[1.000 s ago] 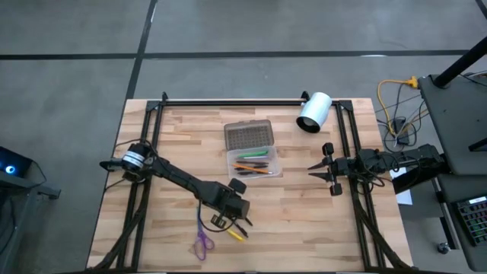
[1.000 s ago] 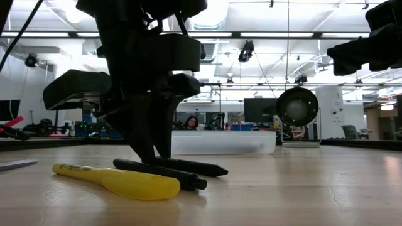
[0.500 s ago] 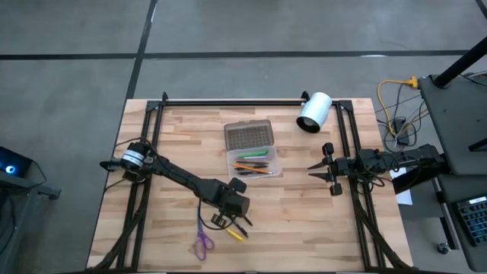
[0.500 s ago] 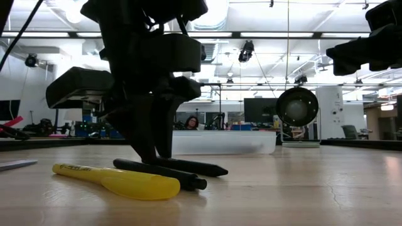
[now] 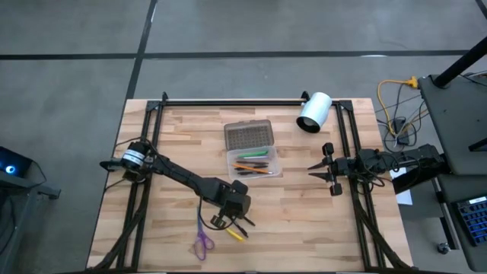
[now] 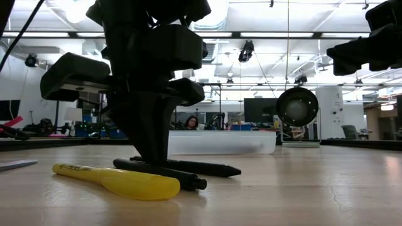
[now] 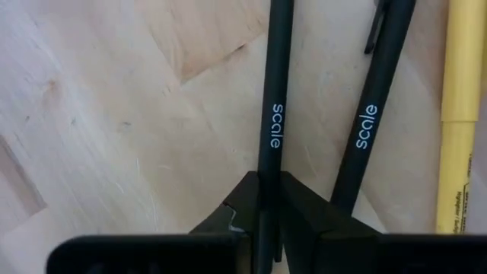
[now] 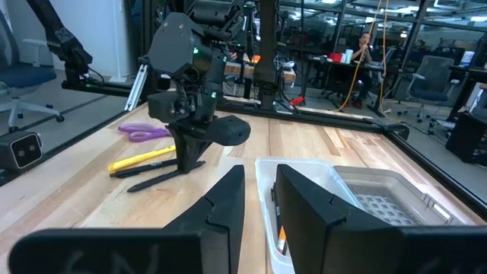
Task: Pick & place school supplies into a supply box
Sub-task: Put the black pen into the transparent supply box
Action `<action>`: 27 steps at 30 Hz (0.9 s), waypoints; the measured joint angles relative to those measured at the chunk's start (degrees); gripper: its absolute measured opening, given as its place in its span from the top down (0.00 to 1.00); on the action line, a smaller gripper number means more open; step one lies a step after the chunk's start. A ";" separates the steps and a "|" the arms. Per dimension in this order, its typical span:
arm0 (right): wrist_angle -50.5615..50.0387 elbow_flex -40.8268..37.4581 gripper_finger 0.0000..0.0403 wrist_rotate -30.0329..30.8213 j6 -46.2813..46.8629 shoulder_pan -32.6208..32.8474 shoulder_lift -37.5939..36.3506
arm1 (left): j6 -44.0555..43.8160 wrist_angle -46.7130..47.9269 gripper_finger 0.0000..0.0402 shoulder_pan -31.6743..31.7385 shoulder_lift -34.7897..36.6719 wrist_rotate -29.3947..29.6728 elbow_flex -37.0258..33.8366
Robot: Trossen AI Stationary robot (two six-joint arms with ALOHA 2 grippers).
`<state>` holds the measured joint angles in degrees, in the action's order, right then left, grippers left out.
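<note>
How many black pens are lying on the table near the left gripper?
2: one black pen is pinched in the left gripper; the other black pen lies beside it, next to the yellow pen. Others may be hidden.

hidden: black pen [image 7: 271,114] tail behind left fingers [image 7: 304,217] | cut off: yellow marker [image 7: 456,114]
</note>
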<state>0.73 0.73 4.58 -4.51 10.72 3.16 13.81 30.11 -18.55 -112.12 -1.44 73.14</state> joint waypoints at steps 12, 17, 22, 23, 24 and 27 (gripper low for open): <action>-0.01 0.00 0.79 -0.02 0.00 0.02 0.00 | 2.03 0.26 0.97 -0.17 -0.35 1.95 1.95; 0.00 0.00 0.81 -0.01 0.00 0.02 0.00 | 2.01 -0.21 0.98 -0.15 -0.35 7.07 2.63; -0.02 0.00 0.83 -0.02 0.00 0.00 0.00 | 2.00 -0.86 0.98 -0.17 -0.33 10.65 2.93; -0.02 0.00 0.83 0.00 0.00 0.02 0.00 | 1.99 -1.05 0.98 -0.17 -0.31 11.83 3.00; -0.01 0.00 0.83 -0.01 0.00 0.02 0.00 | 1.98 -1.25 0.98 -0.17 -0.31 13.21 3.06; 0.00 0.00 0.83 -0.01 0.00 0.02 0.00 | 1.63 -1.27 1.00 -0.17 -0.27 16.12 3.47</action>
<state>0.73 0.73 4.56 -4.51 10.74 3.16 15.44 28.85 -18.72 -112.38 14.69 76.61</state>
